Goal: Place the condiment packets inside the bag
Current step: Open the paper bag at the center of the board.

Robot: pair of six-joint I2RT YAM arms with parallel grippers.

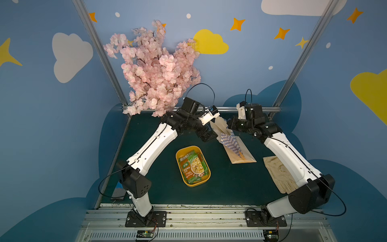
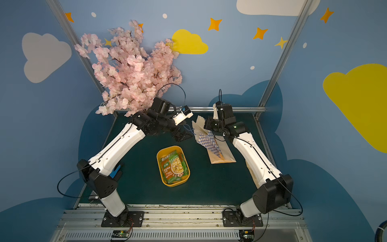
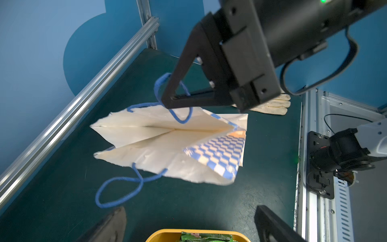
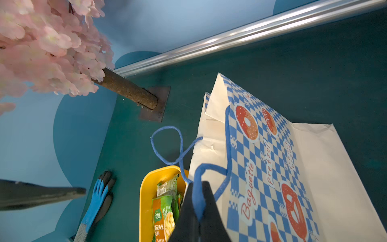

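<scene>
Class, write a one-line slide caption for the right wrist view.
Right tool pinches the blue string handle of the bag, with green condiment packets lying in the yellow tray alongside.

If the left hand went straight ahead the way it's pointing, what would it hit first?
Likely the open mouth of the bag, near its loose blue handle; depth is hard to judge.

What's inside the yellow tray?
Green condiment packets lie stacked in the tray. The top one covers the rest, so I cannot tell how many there are.
</scene>
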